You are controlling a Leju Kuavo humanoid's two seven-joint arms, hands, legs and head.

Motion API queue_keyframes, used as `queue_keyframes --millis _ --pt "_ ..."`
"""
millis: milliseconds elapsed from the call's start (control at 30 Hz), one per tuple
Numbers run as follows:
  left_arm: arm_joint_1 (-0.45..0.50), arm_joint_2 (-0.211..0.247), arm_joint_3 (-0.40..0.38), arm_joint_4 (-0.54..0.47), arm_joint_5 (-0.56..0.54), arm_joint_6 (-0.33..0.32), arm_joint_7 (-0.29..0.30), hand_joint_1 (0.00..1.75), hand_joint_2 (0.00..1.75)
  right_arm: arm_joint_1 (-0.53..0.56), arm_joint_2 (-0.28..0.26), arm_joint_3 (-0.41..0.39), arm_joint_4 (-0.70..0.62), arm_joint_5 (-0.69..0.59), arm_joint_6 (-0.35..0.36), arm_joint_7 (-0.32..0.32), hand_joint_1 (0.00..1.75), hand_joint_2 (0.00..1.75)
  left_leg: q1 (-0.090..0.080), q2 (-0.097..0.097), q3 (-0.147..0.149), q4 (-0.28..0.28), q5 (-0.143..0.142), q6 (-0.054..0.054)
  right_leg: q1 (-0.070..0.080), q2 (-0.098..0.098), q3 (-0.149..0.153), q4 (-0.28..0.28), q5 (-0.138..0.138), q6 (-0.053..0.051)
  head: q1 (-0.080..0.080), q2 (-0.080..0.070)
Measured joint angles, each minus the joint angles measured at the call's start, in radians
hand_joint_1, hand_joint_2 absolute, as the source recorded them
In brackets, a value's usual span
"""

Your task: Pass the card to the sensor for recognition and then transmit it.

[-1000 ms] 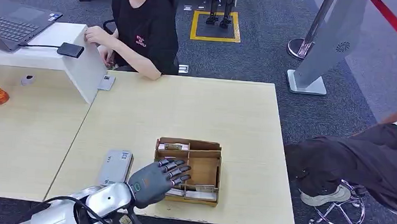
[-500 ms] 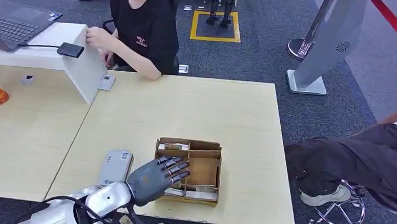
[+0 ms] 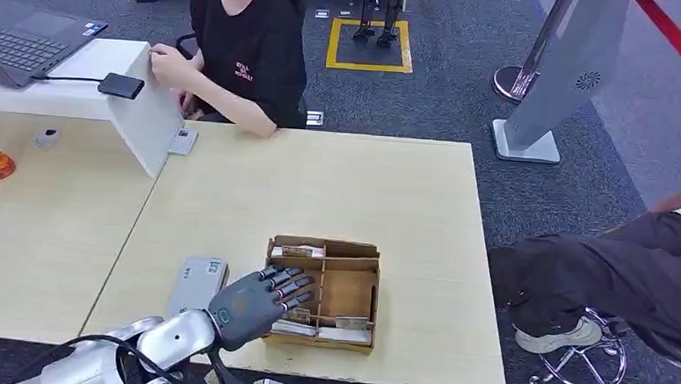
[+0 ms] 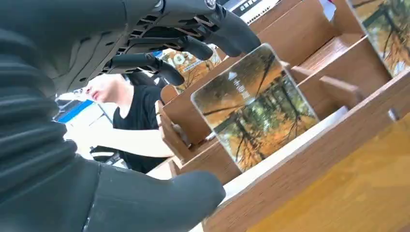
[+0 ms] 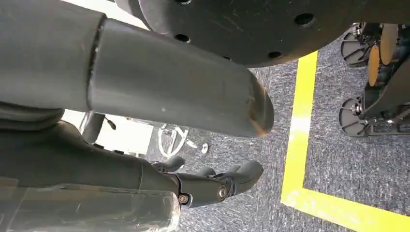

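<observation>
Here, card (image 4: pixel 255 106), autumn-tree print, upright, rounded corners

left hand: the left hand (image 3: pixel 252 302) is sliding back toward the robot and a bit to the left, low over the near-left part of the wooden box (image 3: pixel 354 285).
fingers: the fingers (image 3: pixel 290 286) are reaching less far across the box than before, and now they are lying over its left edge, spread apart.
left arm: the silver left arm (image 3: pixel 149 345) is pulling back and dropping lower at the tabletop's (image 3: pixel 390 195) near edge.
person: the person's hand (image 3: pixel 170 60) on the white divider (image 3: pixel 143 111) is moving a little.
</observation>
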Motion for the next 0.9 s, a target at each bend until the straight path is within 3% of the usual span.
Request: queue_keyframes --millis 100,167,267,333,467,900 --pt "-0.001 0.005 0.000 0.000 -0.001 -0.011 -0.004 0.35 1.75 0.000 0.000 0.000 0.000 0.000 0.000 0.000 0.00 0.00 0.000 0.000 0.000 0.000 0.000 0.000 0.000 0.000 0.000 0.000 0.000 0.000 0.000 0.000" --pt "-0.002 0.010 0.000 0.000 0.000 -0.021 -0.011 0.47 1.75 0.000 0.000 0.000 0.000 0.000 0.000 0.000 0.00 0.00 0.000 0.000 0.000 0.000 0.000 0.000 0.000 0.000 0.000 0.000 0.000 0.000 0.000 0.000" --pt "-0.002 0.018 0.000 0.000 0.000 -0.026 -0.014 0.93 1.75 0.000 0.000 0.000 0.000 0.000 0.000 0.000 0.00 0.00 0.000 0.000 0.000 0.000 0.000 0.000 0.000 0.000 0.000 0.000 0.000 0.000 0.000 0.000" --pt "-0.002 0.023 0.000 0.000 0.000 -0.027 -0.014 1.40 1.75 0.000 0.000 0.000 0.000 0.000 0.000 0.000 0.00 0.00 0.000 0.000 0.000 0.000 0.000 0.000 0.000 0.000 0.000 0.000 0.000 0.000 0.000 0.000" --pt "-0.003 0.025 0.000 0.000 0.000 -0.027 -0.014 1.75 1.75 0.000 0.000 0.000 0.000 0.000 0.000 0.000 0.00 0.00 0.000 0.000 0.000 0.000 0.000 0.000 0.000 0.000 0.000 0.000 0.000 0.000 0.000 0.000" --pt "-0.011 0.029 0.000 0.000 0.006 -0.029 -0.023 1.75 1.75 0.000 0.000 0.000 0.000 0.000 0.000 0.000 0.00 0.00 0.000 0.000 0.000 0.000 0.000 0.000 0.000 0.000 0.000 0.000 0.000 0.000 0.000 0.000"
